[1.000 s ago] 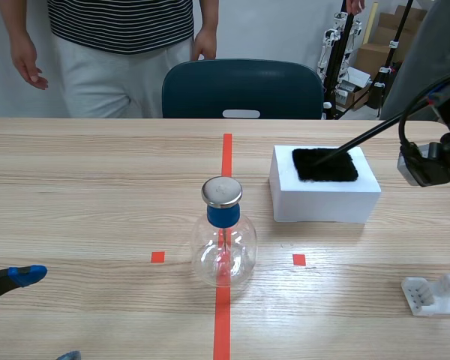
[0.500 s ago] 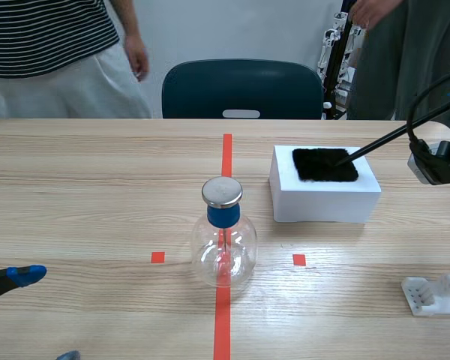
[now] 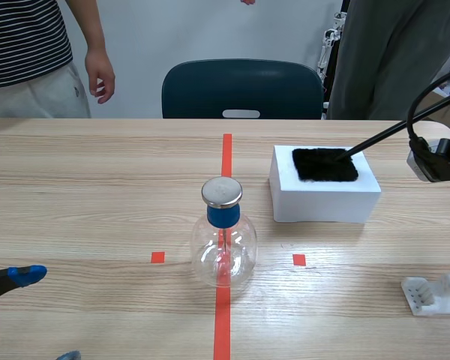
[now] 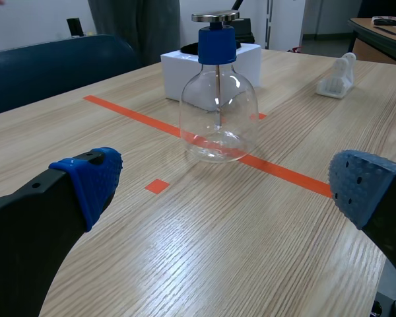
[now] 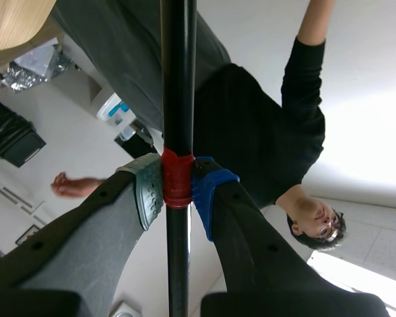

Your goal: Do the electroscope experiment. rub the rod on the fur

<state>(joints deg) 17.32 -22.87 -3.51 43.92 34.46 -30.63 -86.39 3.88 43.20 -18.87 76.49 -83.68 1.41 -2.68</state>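
A black rod (image 3: 379, 137) slants down from the right edge of the scene, its tip resting on the black fur (image 3: 324, 163) that lies on top of a white block (image 3: 324, 196). My right gripper (image 5: 178, 188) is shut on the rod (image 5: 178, 79) at its band of red tape. In the scene view the right arm's wrist (image 3: 437, 160) shows. A glass flask electroscope (image 3: 223, 238) with a blue neck and metal cap stands on the centre tape line. My left gripper (image 4: 224, 191) hangs open low at the near left, the electroscope (image 4: 218, 105) ahead of it.
A white plastic stand (image 3: 435, 295) lies at the near right. A dark blue chair (image 3: 242, 88) stands behind the table. One person in a striped shirt (image 3: 30, 45) stands at the far left, another in grey (image 3: 394, 52) at the far right.
The rod's tip has slid right across the fur toward its far right corner. The people behind the table have shifted. The left arm has stayed put.
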